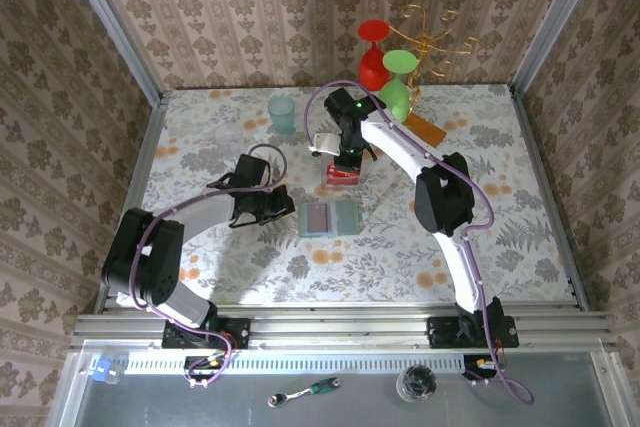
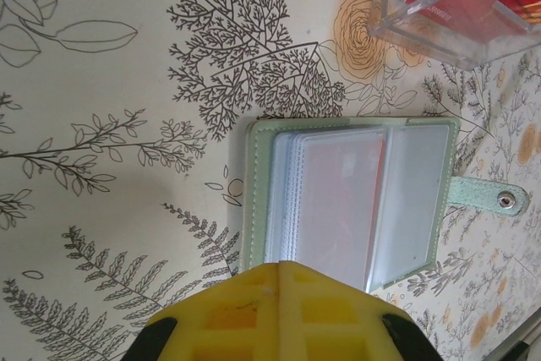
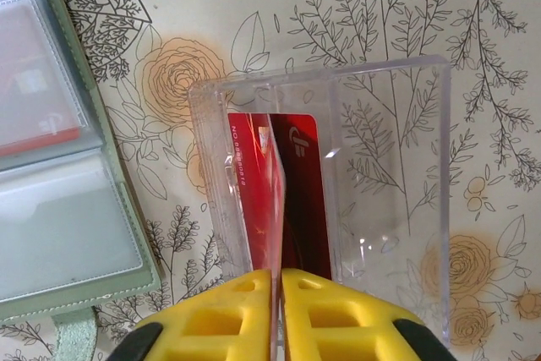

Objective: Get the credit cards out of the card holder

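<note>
Scene: A flower-printed tabletop (image 1: 200,147) is pictured from above, with two arms reaching in from the lower edge of the frame.
Card holder: The grey-green card holder (image 2: 255,209) is laid open and flat near the centre of the top view, just below the clear box (image 3: 389,166). Its snap tab is turned out to the right in the left wrist view. A reddish card (image 2: 338,200) is seen through a clear sleeve inside.
Left gripper: The left gripper (image 2: 279,268) is shown at the bottom of the left wrist view, its yellow fingers pressed together with nothing between them. Its tip overlaps the holder's lower edge; whether contact is made cannot be told.
Right gripper: The right gripper (image 3: 277,275) is drawn narrow at the bottom of the right wrist view, pinched on the edge of a red credit card (image 3: 260,200). That card is stood on edge, tilted, inside the clear box.
Clear box: It is set on the tabletop just right of the holder in the right wrist view. A second red card (image 3: 303,192) is laid flat on its floor.
Background: A teal cup (image 1: 282,112), a red glass (image 1: 372,52), a green glass (image 1: 400,77), a gold rack (image 1: 430,32) and a wooden slab (image 1: 425,130) are grouped along the upper part of the top view.
</note>
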You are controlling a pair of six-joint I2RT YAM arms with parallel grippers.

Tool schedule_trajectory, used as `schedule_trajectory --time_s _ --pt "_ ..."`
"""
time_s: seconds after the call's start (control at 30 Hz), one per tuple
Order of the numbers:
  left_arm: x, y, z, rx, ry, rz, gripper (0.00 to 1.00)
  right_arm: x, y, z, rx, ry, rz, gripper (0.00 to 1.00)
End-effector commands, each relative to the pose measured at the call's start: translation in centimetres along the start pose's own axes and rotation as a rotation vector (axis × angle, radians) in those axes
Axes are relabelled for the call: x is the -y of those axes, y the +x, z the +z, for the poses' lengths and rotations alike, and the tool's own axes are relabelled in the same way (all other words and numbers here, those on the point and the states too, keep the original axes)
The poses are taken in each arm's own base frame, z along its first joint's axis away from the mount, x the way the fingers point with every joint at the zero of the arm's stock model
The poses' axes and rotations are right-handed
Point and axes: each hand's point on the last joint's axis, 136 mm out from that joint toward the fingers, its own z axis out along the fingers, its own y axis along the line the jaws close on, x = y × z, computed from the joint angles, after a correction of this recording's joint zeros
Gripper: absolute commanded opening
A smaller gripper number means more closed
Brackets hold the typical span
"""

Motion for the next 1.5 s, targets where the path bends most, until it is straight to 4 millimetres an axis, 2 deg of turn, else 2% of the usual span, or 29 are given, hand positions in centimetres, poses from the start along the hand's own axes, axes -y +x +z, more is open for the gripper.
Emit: schedule_trajectory --time_s 0.0,0.23,0.47,0.7,0.77,1.0,1.13,1.3,1.47 --pt "-0.2 0.3 -0.5 0.005 -0.006 0.006 0.05 -0.4 0.0 -0.4 -0.015 -0.012 -0.015 0.17" --pt "0.0 0.3 -0.6 0.010 0.004 0.007 0.05 0.3 -0.2 -2.0 0.010 0.054 0.025 0.20" --pt "0.4 0.6 -0.5 0.003 0.012 0.020 0.05 0.5 -1.0 -3.3 0.107 0.124 0.175 0.21" --pt "0.5 0.6 -0.2 0.008 0.017 0.023 0.05 -1.1 -2.2 -4.1 0.256 0.105 0.445 0.24" --pt "1.1 1.5 0.3 -0.014 0.022 0.045 0.05 -1.9 -2.6 -4.2 0.299 0.084 0.540 0.25" --pt "1.2 2.3 1.4 -0.039 0.024 0.051 0.05 -5.2 -3.6 -3.5 0.402 -0.015 0.840 0.27" --pt "0.5 2.6 1.7 -0.045 -0.013 0.062 0.05 -6.5 -3.2 -2.5 0.389 -0.091 1.016 0.29" --pt "-0.4 3.0 2.2 -0.061 -0.041 0.064 0.04 -7.8 -2.9 -1.4 0.340 -0.169 1.116 0.27" --pt "-0.8 3.3 2.8 -0.072 -0.042 0.052 0.03 -8.2 -2.4 -0.9 0.304 -0.174 1.133 0.27"
